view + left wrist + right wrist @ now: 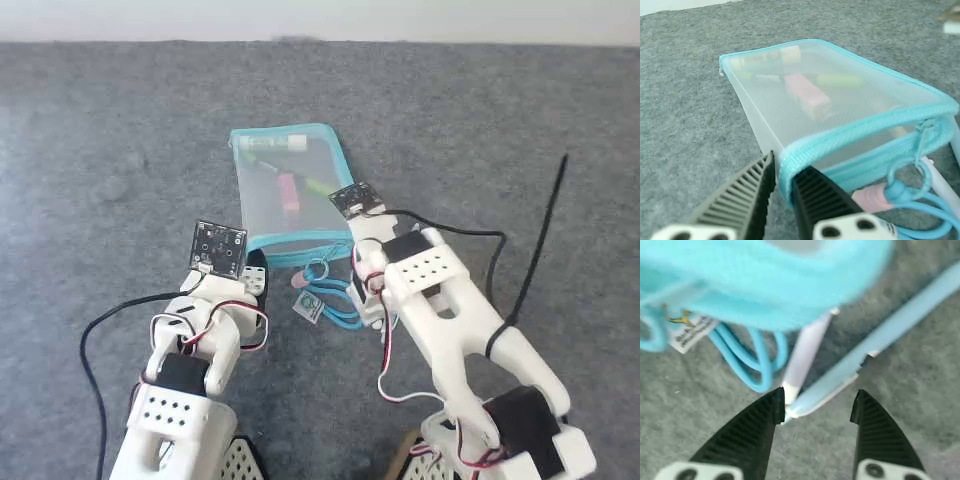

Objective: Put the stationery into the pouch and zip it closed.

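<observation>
Shows pouch [272, 205] lying lengthwise near-to-far, zipper end nearest; left end effector [785, 167] clamped on near corner, right end effector [820, 397] open astride pens [805, 352].

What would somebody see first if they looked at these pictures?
First, the see-through mesh pouch with turquoise trim, mid-table on grey felt, with pink and green stationery inside. The left hand pinches its zipper corner; the right hand stands open around a light blue pen and a white pen beside the pouch.
</observation>
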